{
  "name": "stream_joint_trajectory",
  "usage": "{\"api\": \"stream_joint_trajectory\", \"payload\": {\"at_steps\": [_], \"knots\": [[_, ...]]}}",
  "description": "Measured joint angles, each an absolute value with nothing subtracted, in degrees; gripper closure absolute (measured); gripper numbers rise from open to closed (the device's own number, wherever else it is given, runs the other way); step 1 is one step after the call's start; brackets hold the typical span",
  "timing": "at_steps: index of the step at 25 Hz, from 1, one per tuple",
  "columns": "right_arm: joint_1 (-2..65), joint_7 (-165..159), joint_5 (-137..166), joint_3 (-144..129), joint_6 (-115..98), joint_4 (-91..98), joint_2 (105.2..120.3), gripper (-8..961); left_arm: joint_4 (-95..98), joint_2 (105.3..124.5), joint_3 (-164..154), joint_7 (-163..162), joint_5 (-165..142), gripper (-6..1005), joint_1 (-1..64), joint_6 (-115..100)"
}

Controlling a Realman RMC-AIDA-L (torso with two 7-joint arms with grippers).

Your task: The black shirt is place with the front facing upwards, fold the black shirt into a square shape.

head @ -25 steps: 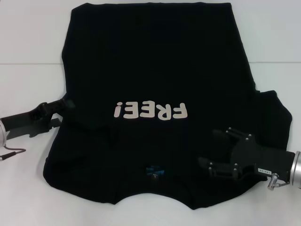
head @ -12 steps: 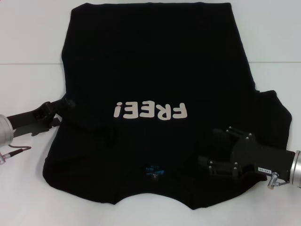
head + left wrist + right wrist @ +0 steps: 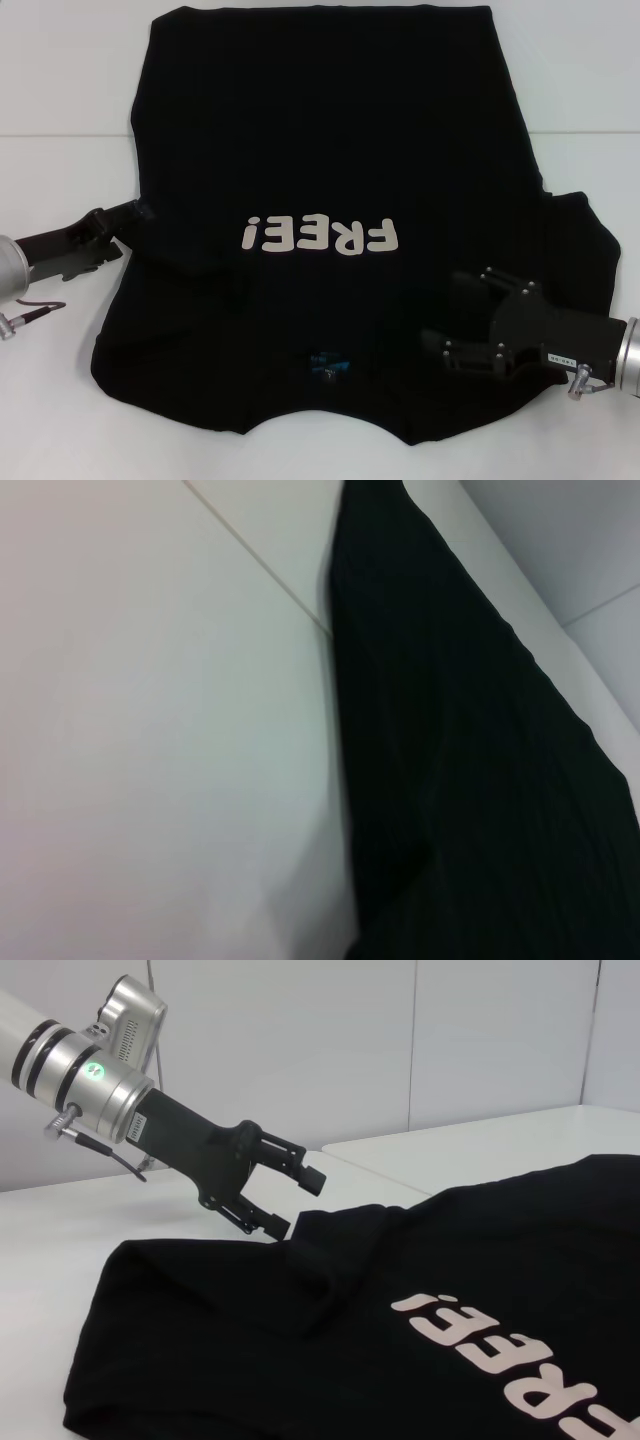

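Note:
The black shirt (image 3: 330,130) lies flat on the white table, front up, with its cream "FREE!" lettering (image 3: 320,236) across the middle and a small blue mark (image 3: 327,364) by the collar at the near edge. Its left sleeve lies folded in as a ridge (image 3: 190,265); the right sleeve (image 3: 585,240) sticks out. My left gripper (image 3: 135,215) is at the shirt's left edge. The right wrist view shows that gripper (image 3: 293,1200) open, holding nothing, just off the cloth (image 3: 300,1360). My right gripper (image 3: 445,312) hovers open over the shirt's near right part.
The white table (image 3: 60,120) surrounds the shirt, with a thin seam line (image 3: 70,136) running across it. A thin cable (image 3: 30,315) hangs by the left arm's wrist. The left wrist view shows only the shirt's edge (image 3: 480,780) and the table top (image 3: 150,730).
My left gripper has shifted a little toward the far side and opened wider, still at the shirt's edge. The right gripper and the shirt have stayed put.

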State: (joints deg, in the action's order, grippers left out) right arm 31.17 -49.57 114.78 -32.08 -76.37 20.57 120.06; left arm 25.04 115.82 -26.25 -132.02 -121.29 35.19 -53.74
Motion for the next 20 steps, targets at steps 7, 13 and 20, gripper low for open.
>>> {"api": "stream_joint_trajectory", "payload": {"at_steps": [7, 13, 20], "knots": [[31.2, -49.6, 114.8, -32.1, -76.4, 20.6, 120.05, 12, 25.0, 116.56, -26.3, -132.0, -121.3, 115, 36.0, -50.2], [31.1, -49.7, 114.8, -32.1, -76.6, 20.6, 120.05, 12, 25.0, 117.15, -26.3, -132.0, -121.5, 116, 37.3, -48.3], [31.0, -49.7, 114.8, -32.1, -76.6, 20.6, 120.06, 11, 25.0, 117.36, -26.4, -131.9, -121.4, 120, 37.7, -47.9]]}}
